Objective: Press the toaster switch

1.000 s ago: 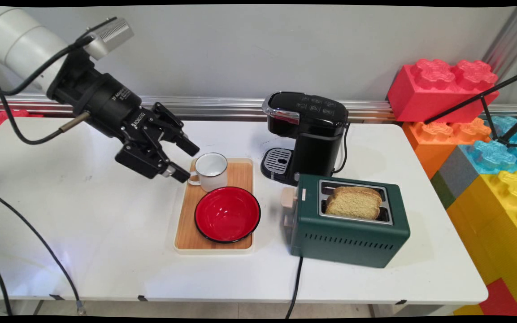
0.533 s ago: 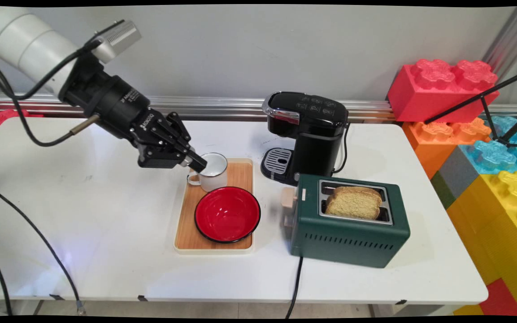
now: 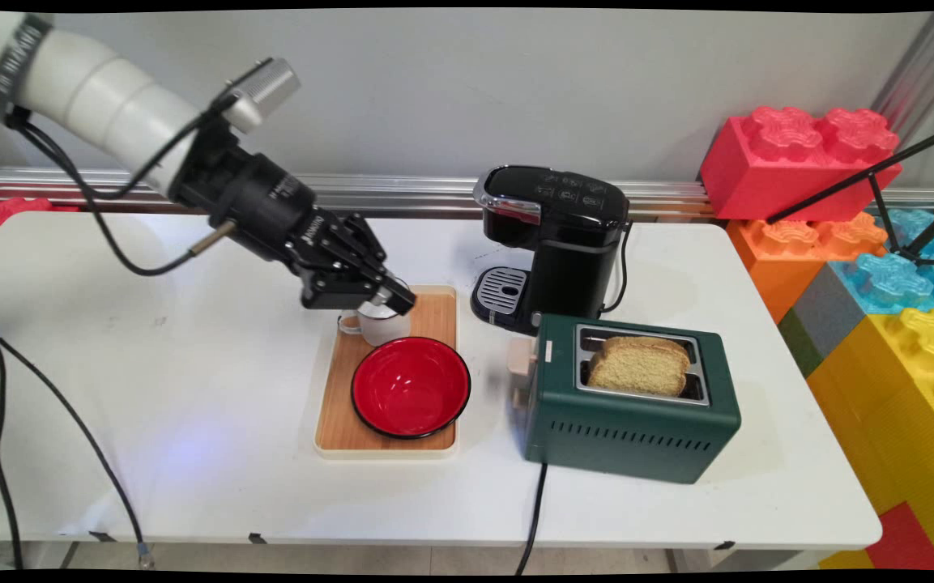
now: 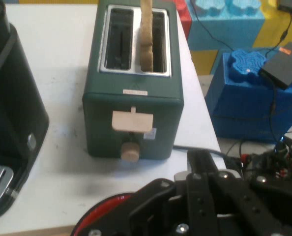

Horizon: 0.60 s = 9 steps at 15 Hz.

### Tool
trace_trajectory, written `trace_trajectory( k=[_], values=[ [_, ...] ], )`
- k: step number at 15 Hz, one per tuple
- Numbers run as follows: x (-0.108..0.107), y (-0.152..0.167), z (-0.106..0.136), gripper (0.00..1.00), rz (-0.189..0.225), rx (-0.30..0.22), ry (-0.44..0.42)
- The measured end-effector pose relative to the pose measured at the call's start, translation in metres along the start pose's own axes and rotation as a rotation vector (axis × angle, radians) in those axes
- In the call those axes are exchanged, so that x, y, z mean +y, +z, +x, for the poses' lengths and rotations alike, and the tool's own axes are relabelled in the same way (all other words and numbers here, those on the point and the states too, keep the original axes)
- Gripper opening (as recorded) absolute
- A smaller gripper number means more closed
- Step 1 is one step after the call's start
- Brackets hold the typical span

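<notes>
My black gripper (image 3: 398,300) hangs low over a white enamel mug (image 3: 382,329), with its fingers shut together above the mug's far rim and covering most of the opening. The mug stands at the back of a wooden tray (image 3: 337,409), and a red bowl (image 3: 410,387) sits just in front of it. In the hand view, the folded linkage (image 4: 205,206) fills the bottom, with the red bowl's rim (image 4: 99,216) showing to the left of it. I cannot see anything held between the fingers.
A green toaster (image 3: 629,421) with a bread slice (image 3: 641,364) stands right of the tray, also seen as the toaster (image 4: 133,98) in the hand view. A black coffee machine (image 3: 556,235) is behind it. Big toy blocks (image 3: 799,162) line the right side. Cables hang at the left.
The gripper went from open beside the mug's handle to shut, then moved right and now sits over the mug. The mug, bowl and tray stayed put.
</notes>
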Motion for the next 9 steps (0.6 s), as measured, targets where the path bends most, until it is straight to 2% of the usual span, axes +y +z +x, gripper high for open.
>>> trace_trajectory(
  k=[9],
  values=[
    [-0.014, 0.064, -0.013, 0.00, -0.003, 0.073, 0.032]
  ],
)
